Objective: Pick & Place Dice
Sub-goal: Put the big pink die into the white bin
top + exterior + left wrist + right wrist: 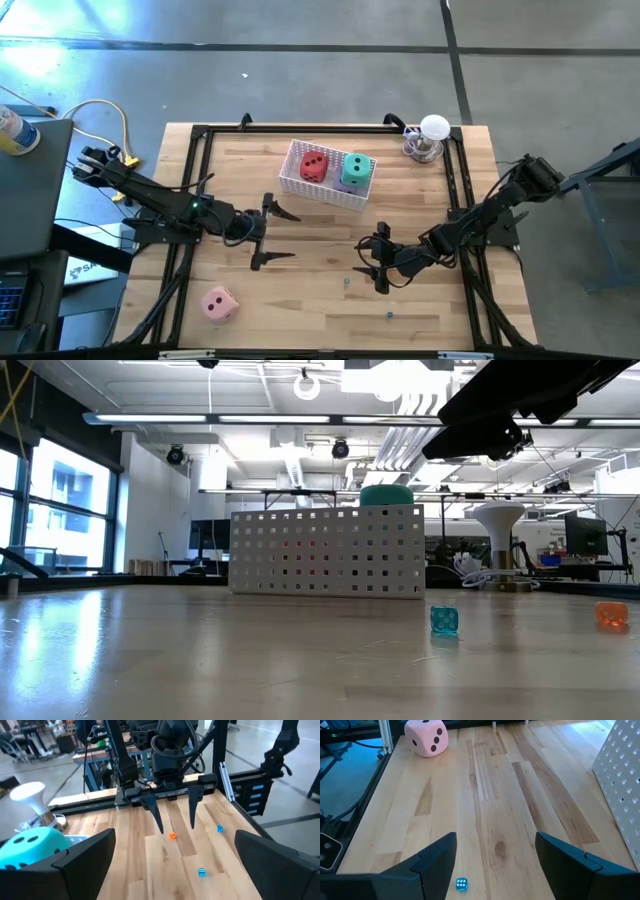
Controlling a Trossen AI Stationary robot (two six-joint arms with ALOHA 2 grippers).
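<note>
We took the white perforated basket (330,185) at the back-middle of the wooden counter (300,300) as our landmark and worked left to right in the overhead view.

Farthest left of the basket, and well toward the near edge, the pink die (219,304) lay alone on the boards, apart from both arms; we also saw it far off in the right wrist view (426,737).

Next came the left pincer (276,234), just left of and in front of the basket's left end. Its fingers stood wide open with nothing between them, and in its own wrist view (165,865) wood with small dice on it showed through the gap.

Inside the basket we found the red die (313,167) toward the left and the green die (355,169) to the right of it, with a sliver of the purple die (344,186) showing beneath the green one. From counter height the green die (386,495) rose above the basket's wall (326,551).

In front of the basket's right end hovered the right pincer (377,263), its fingers parted and gripping nothing, as its wrist view (495,865) confirmed. A small blue die (461,884) lay on the counter by it, and a small orange die (172,835) showed in the left wrist view.

Right of the basket, at the back corner, stood a white mushroom-shaped object (432,137).
</note>
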